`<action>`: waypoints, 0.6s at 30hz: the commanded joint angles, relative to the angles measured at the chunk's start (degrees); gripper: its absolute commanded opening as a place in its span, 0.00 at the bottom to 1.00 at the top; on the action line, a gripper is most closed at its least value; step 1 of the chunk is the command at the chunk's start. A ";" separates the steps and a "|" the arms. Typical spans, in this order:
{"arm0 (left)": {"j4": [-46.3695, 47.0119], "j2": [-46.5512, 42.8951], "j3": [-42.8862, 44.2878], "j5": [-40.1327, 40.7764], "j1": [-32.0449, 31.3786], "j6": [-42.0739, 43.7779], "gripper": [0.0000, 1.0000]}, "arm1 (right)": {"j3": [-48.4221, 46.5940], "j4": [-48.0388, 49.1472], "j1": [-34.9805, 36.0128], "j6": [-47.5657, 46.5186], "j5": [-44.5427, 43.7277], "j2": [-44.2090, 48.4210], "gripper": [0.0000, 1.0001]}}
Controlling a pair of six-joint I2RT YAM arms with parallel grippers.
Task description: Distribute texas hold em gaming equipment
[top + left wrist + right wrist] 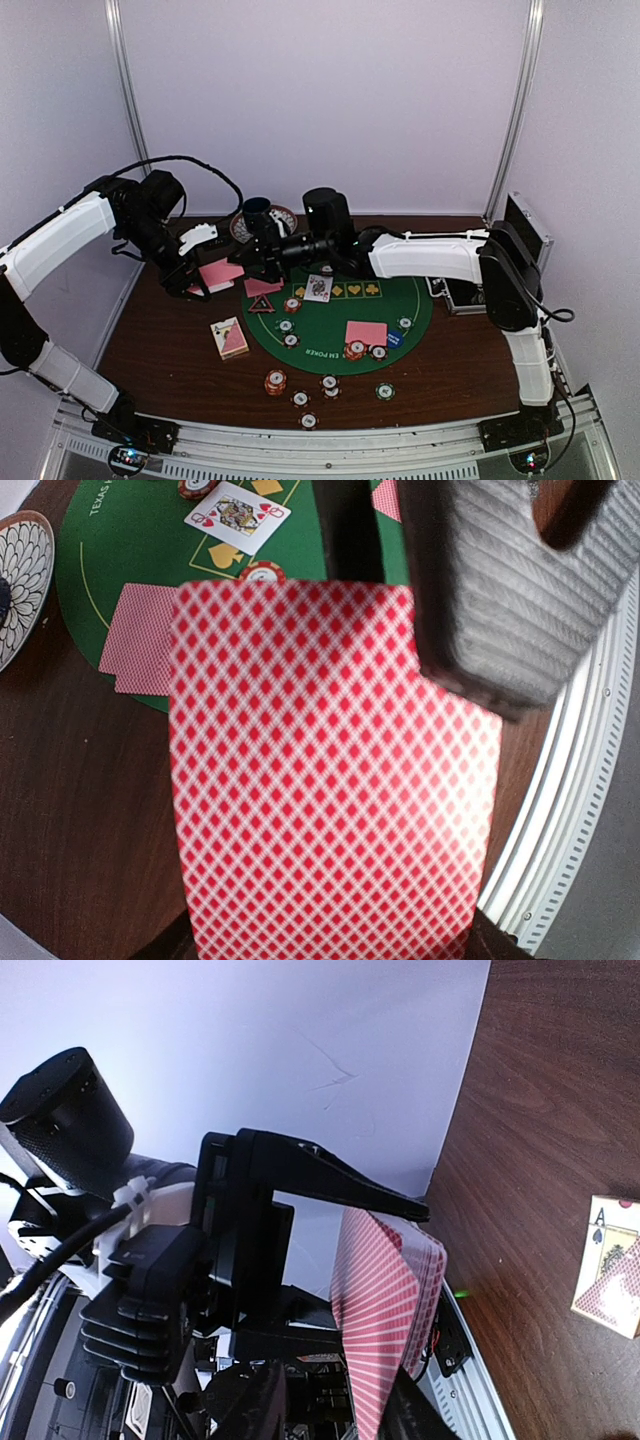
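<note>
Card stack (221,272) beyond mat's (320,325) left edge

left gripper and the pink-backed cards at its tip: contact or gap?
Touching. In the right wrist view the left gripper has its black fingers clamped around the pink-backed cards, the upper finger pressing on the stack's top edge with no gap.

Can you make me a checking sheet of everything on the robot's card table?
Surface: brown table with a round green mat.
Job's things: pink-backed cards held up; face-up card, face-down card and black triangle on the mat; chips on mat and table.
Clutter: dark mug on a patterned plate; black case at the right edge.
Claws: left claw shut on the pink-backed cards; right claw right beside them, grip unclear.
Cables: black cable loops above the left arm.
Surroundings: white walls, metal posts.
</note>
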State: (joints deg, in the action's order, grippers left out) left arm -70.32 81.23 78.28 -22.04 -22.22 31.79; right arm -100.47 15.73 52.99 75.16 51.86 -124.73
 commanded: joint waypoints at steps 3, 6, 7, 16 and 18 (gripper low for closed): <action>1.99 -1.01 0.82 -1.01 0.32 -0.24 0.00 | 0.57 2.03 0.14 0.44 1.63 1.46 0.30; 2.01 -1.07 0.91 -1.06 0.33 -0.24 0.00 | -0.28 1.73 0.35 0.43 2.13 0.82 0.29; 2.03 -1.02 0.99 -0.99 0.33 -0.24 0.00 | -0.60 1.36 0.49 0.31 2.25 0.53 0.29; 2.01 -1.02 1.22 -1.05 0.33 -0.24 0.00 | -3.18 -3.61 0.48 -2.69 2.70 -1.02 0.24; 2.00 -1.02 1.26 -0.93 0.33 -0.26 0.00 | -3.65 -5.41 0.45 -3.87 2.73 -1.13 0.18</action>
State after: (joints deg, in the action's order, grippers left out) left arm -70.32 81.23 78.28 -22.04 -22.22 31.77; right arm -101.86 13.47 53.28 74.04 53.60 -125.03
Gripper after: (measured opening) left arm 0.668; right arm 0.224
